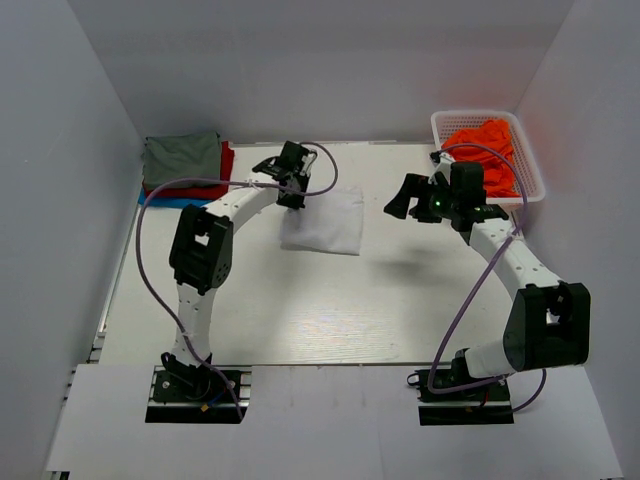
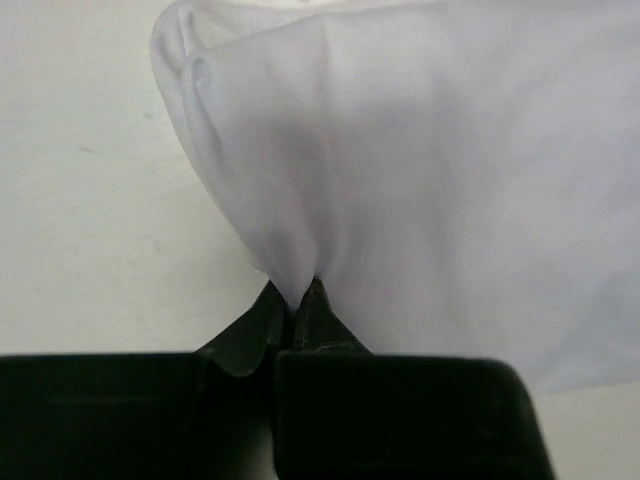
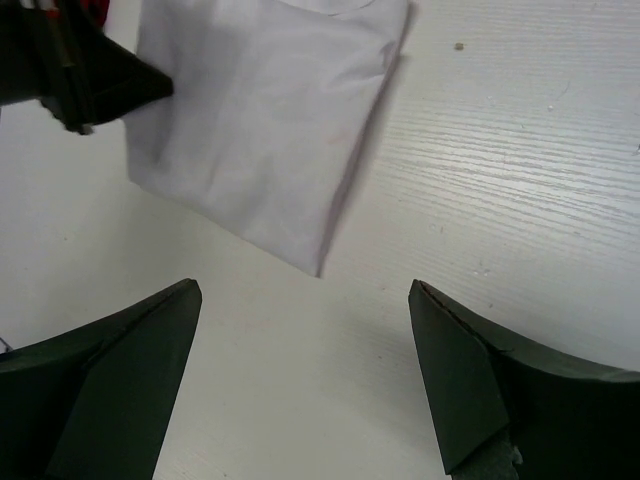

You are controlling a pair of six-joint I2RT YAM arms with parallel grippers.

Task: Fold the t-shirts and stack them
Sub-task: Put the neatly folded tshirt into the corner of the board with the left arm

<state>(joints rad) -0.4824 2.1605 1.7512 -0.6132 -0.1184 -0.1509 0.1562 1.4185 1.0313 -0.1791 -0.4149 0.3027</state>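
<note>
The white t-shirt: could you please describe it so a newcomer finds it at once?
On the table, look between the folded stack at far left and the basket at far right. The white t-shirt lies there folded, one edge pinched by the left tool. Its neighbours are olive, red and orange; it alone is white.

The right gripper (image 3: 305,290) has its jaws spread wide over the pale table (image 3: 520,150). Ahead of it, a little left, lies the folded white t-shirt (image 3: 270,120), the left gripper (image 3: 95,85) touching its left edge.
</note>
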